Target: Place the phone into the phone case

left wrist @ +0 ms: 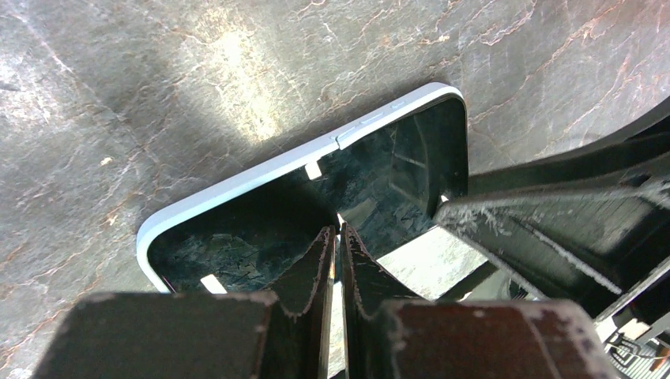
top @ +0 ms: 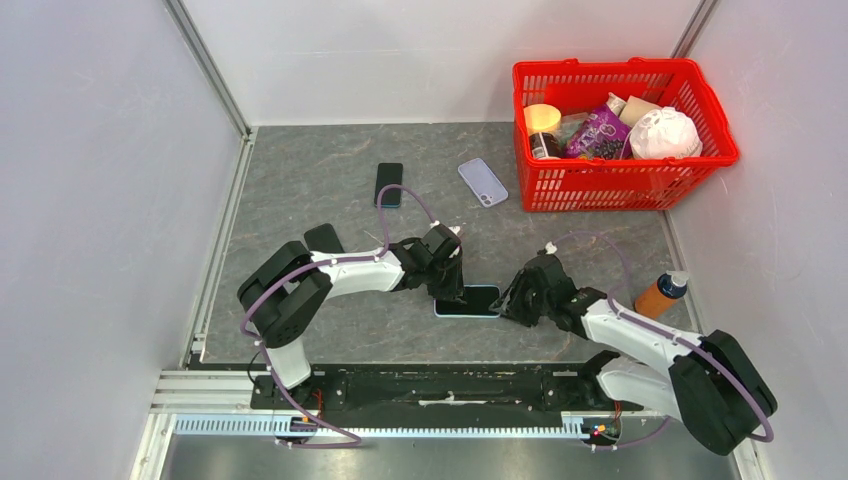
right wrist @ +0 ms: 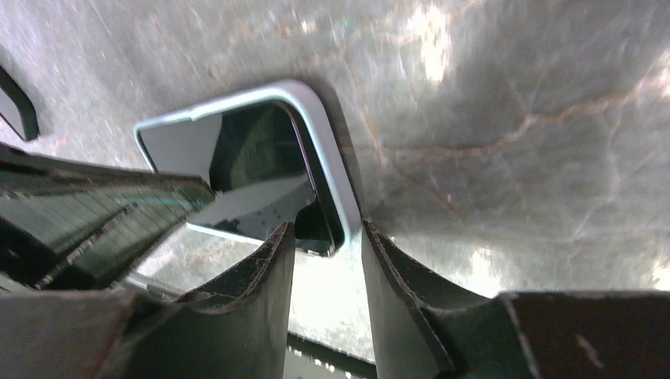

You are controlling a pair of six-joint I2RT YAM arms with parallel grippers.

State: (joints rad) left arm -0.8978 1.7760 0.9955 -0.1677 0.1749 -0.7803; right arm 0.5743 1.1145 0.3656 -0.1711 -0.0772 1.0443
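The phone point(top: 480, 298), dark screen up, lies inside the light blue phone case point(top: 466, 315) on the grey table between the arms. My left gripper point(top: 449, 287) is shut, and its tips point(left wrist: 338, 230) rest on the phone's screen point(left wrist: 395, 174), framed by the case rim point(left wrist: 261, 174). My right gripper point(top: 508, 300) stands at the phone's right end. In the right wrist view it point(right wrist: 325, 229) is open, its two fingers astride the case's corner point(right wrist: 328, 150), with bare table showing between them. The screen point(right wrist: 261, 166) reflects the left arm.
A second black phone point(top: 388, 184) and a lavender phone case point(top: 483, 182) lie farther back. A red basket point(top: 625, 190) full of goods stands at the back right. An orange bottle point(top: 660, 295) stands by the right arm. A black flat object point(top: 322, 238) lies behind the left arm.
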